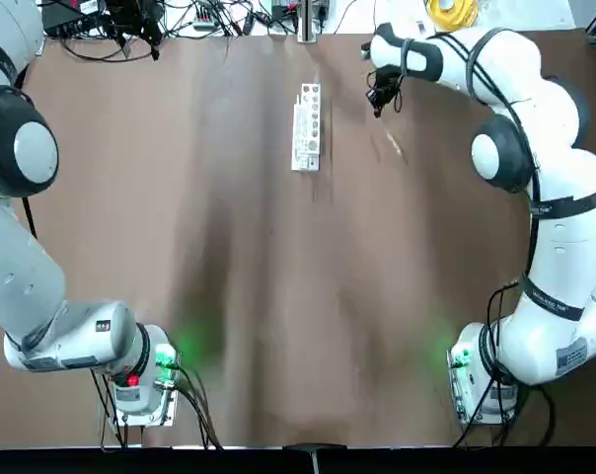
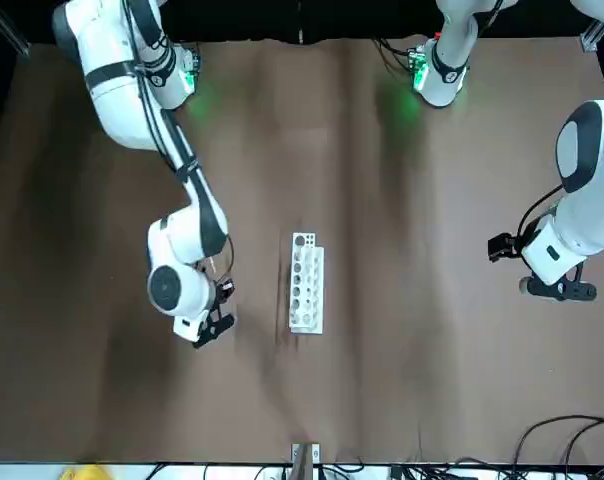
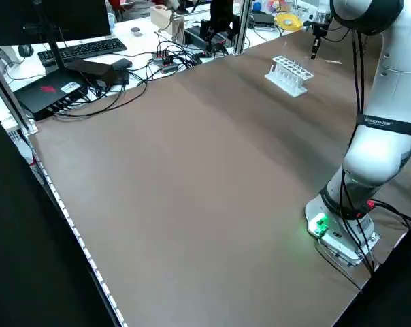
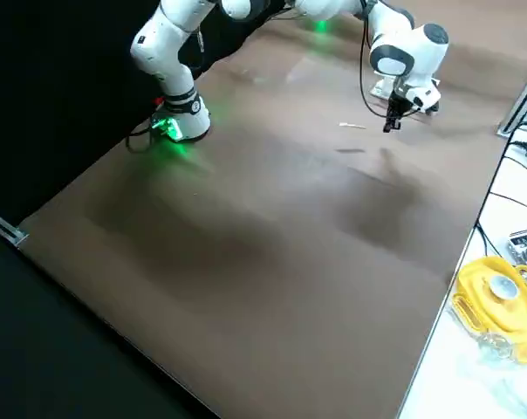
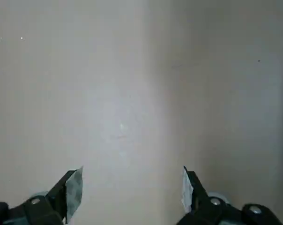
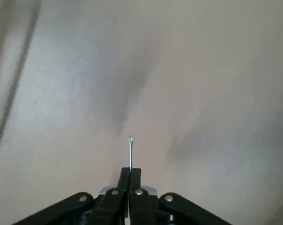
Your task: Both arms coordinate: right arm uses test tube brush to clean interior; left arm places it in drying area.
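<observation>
"Extending over the table's far part, the right arm bends inward; its gripper sits to the right of the drying area. And the left gripper?"

"Positioned over the far left part of the table, fingers apart, nothing between them. The right gripper's fingers are together, clamped on the test tube brush."

"Surroundings?"

"The drying area, a white rack with round holes, stands between the grippers. Cables tangle beyond the far edge. The brush is thin, its exposed stem metallic, its other part pale, above the table"
</observation>
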You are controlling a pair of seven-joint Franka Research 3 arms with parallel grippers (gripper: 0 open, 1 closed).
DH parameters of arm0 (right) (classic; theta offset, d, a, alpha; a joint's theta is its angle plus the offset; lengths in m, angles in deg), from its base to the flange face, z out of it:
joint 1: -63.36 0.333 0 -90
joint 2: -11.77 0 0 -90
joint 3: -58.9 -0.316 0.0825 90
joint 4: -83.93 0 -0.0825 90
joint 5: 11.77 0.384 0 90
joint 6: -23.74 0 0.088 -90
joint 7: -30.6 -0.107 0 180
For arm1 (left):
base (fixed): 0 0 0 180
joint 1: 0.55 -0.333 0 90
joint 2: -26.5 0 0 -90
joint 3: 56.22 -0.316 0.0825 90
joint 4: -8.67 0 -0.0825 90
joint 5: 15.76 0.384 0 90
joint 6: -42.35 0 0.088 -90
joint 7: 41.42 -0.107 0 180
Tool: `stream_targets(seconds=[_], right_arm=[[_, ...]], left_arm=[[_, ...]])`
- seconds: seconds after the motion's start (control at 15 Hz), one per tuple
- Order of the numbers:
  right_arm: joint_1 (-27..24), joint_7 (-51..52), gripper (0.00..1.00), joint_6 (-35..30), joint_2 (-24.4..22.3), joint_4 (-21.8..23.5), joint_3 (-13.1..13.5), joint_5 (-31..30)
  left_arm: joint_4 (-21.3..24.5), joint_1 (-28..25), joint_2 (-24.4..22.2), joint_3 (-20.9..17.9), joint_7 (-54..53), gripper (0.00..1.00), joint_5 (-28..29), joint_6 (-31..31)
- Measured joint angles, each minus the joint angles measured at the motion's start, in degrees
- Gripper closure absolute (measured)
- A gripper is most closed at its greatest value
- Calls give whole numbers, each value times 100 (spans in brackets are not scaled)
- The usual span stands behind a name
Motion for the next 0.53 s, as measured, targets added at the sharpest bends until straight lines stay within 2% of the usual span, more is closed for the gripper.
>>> stream_targets(seconds=[0.27, 0.53], right_arm=[[-61, 1006, 97, -8, -11, -101, -107, 31], [-104, 2365, 97, -11, -33, -446, -266, 107]], left_arm=[[0, 0, 0, -9, 0, 0, 0, 0], [0, 0, 0, -10, 0, 0, 0, 0]])
